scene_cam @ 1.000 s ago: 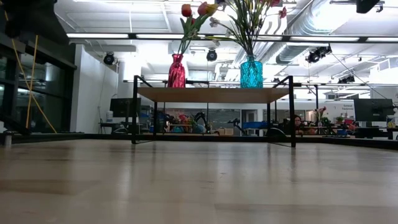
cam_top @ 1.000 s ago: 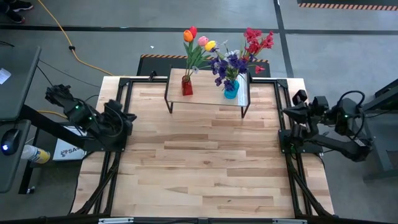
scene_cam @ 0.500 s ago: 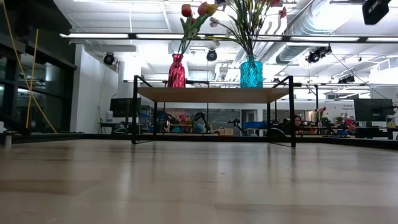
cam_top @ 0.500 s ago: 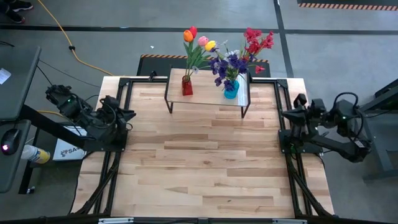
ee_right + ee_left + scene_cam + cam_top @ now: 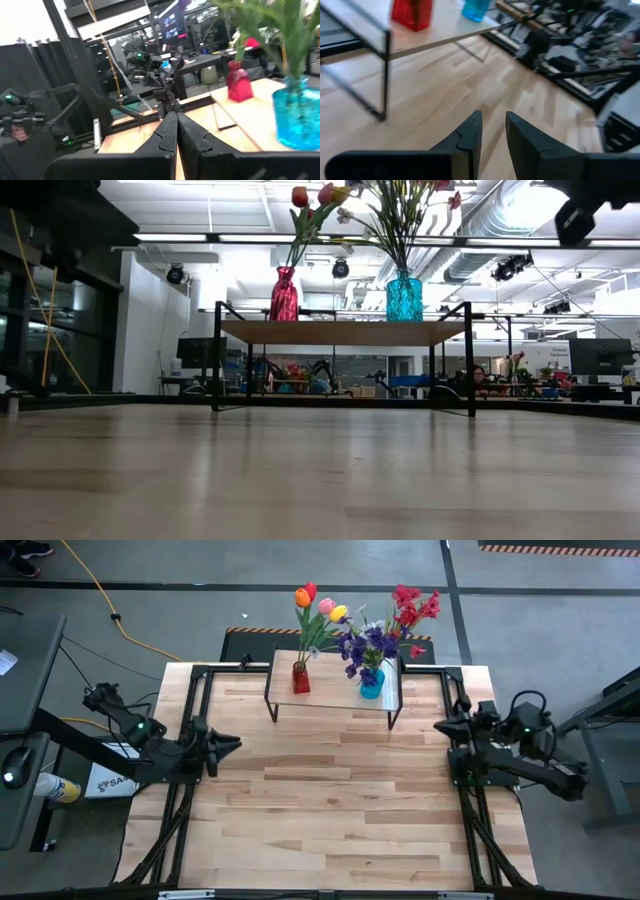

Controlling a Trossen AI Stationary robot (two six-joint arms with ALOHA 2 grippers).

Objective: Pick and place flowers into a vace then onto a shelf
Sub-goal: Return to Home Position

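- The left gripper [image 5: 228, 743] swings out of its tuck and now points across the table [image 5: 330, 800], fingers slightly parted, nothing in them.
- Well apart from both grippers, the shelf [image 5: 335, 692] carries the red vase [image 5: 300, 678] and the blue vase [image 5: 372, 686], with the flowers [image 5: 372, 640] upright in both. The placing looks finished.
- The right gripper [image 5: 438, 727] unfolds inward too, fingers pressed together and empty.

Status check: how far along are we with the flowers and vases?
Done: the flowers stand in the red vase and blue vase, and both vases stand on the shelf. In hand: nothing; the left gripper and right gripper are empty at the table's sides, away from the shelf. Left: no loose flowers show on the table, so likely only parking the arms.
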